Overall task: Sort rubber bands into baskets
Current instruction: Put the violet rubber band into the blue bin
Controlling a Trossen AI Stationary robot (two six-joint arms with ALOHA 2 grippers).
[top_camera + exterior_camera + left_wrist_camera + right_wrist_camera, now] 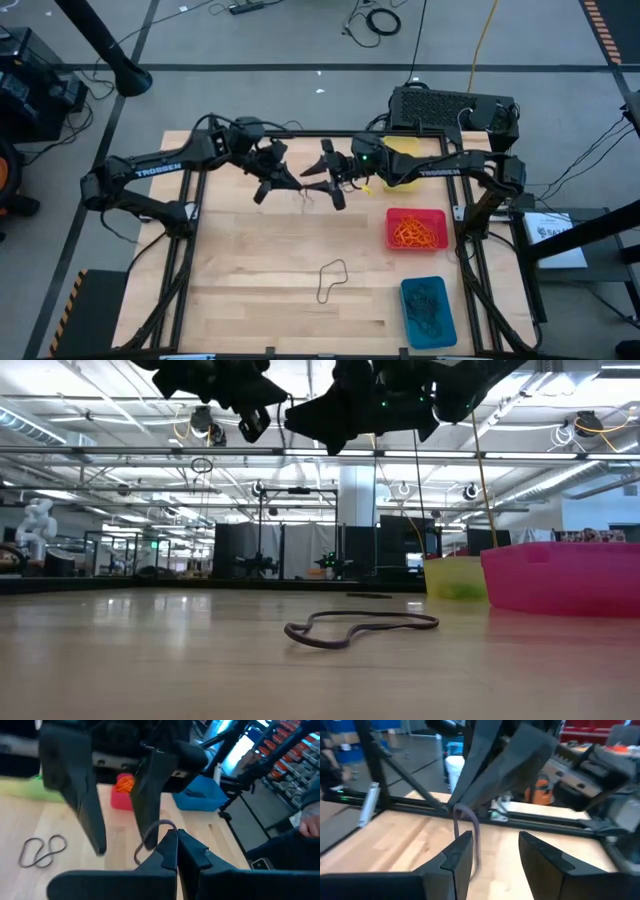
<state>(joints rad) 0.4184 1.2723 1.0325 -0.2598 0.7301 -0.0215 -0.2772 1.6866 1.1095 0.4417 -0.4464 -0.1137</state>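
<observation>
Both arms hang high over the back half of the worktop (250, 260), their claws nearly meeting in mid-air. The left claw (293, 180) is pinched together on a dark band (469, 832) that dangles from its tips. The right claw (310, 178) faces it from close by, fingers (461, 851) apart on either side of that hanging loop, not touching it as far as I can tell.

Down on the wood, out in the open toward the front, lies a second dark band (331, 281), a long floppy loop resting flat by itself.

The baskets sit in a line along the right side. The yellow basket (405, 160) is at the back, mostly under the right arm; something green shows in it in the low view. The red basket (416, 229) comes next, heaped with orange bands (415, 233). The blue basket (428, 312) is nearest the front edge and holds a tangle of dark bands (428, 305).

A black box (450, 108) stands behind the worktop.
</observation>
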